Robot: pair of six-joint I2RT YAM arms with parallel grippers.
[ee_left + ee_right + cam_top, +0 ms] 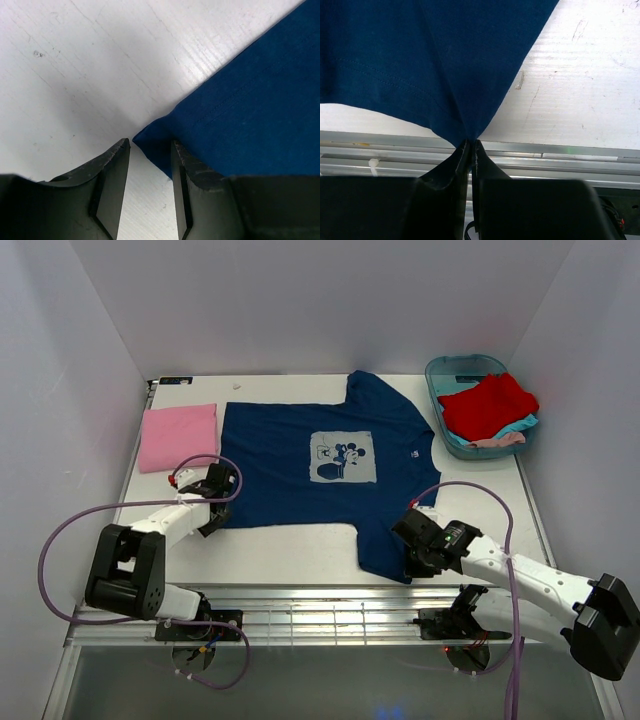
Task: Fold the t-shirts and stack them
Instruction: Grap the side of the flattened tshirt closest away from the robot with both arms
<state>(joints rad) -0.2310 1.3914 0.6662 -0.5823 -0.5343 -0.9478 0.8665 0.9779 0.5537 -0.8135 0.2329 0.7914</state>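
While the navy t-shirt (pixel 300 475) lies flat and print-up across the middle of the table (pixel 290 550), the entry reads as follows.

Left gripper (pixel 150 146): fingers spread, set astride the near-left hem corner. The cloth lies between them, not gripped.

Right gripper (pixel 471 144): fingers pressed together, pinching the tip of the near sleeve, which is drawn into a taut peak at the table's near edge.

Step in hand, as judged: securing both near corners for the first fold. To do it well, the left fingers should close on the full thickness of the hem corner, well inside the stitching, before either arm lifts. Both corners should then rise evenly, so the print stays square and no crease forms.

Surroundings:
- Pink t-shirt (pixel 178 437): folded, far left, just beside the navy hem.
- Teal tub (pixel 436 375): far right, holding a red t-shirt (pixel 487 405) over teal cloth (pixel 522 424).
- Metal rail (pixel 330 602): along the near edge.

Obstructions: nothing rests on the navy cloth. The pink t-shirt sits close to the left arm's likely path, and the rail could snag the pinched sleeve.
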